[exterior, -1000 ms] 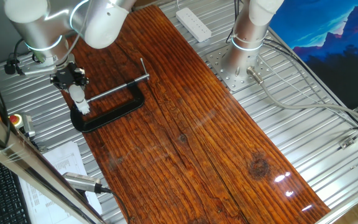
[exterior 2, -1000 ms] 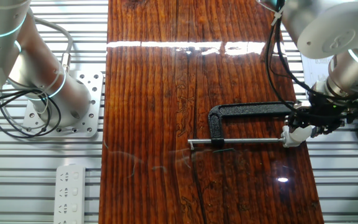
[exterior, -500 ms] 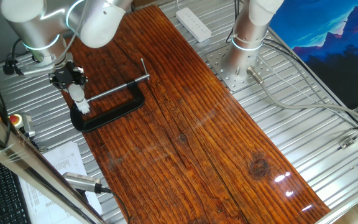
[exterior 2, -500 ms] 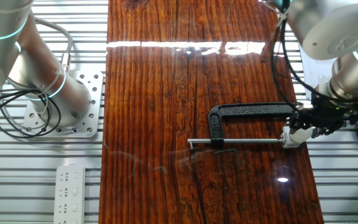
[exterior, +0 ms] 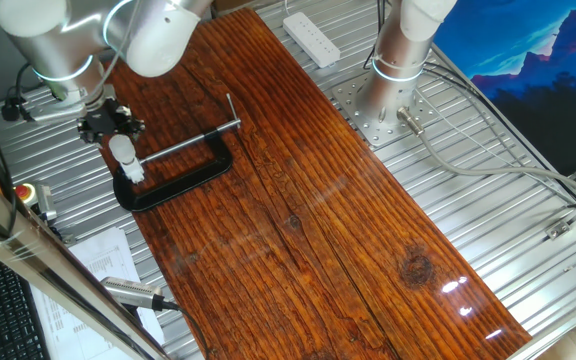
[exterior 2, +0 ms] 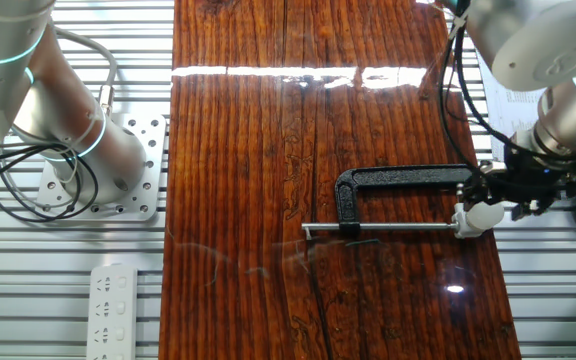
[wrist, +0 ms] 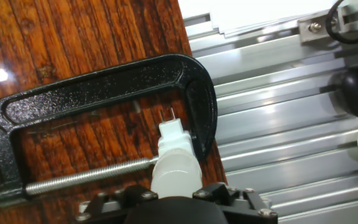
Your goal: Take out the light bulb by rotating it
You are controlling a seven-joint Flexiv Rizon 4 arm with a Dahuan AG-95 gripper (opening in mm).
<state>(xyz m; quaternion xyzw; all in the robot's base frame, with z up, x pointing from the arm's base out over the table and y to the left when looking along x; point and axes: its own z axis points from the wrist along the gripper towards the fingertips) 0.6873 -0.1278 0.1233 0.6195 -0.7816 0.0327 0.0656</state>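
On the wooden board (exterior 2: 268,150), the C-clamp (exterior 2: 388,182) lies flat at one edge with its screw rod (exterior 2: 378,228) alongside, the light bulb (wrist: 176,165) held in the gripper (wrist: 176,198) inside the clamp's frame, apparently just above the board.

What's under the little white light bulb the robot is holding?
Under the light bulb is the wooden table, inside the black C-clamp. The gripper does not cover the bulb's top.
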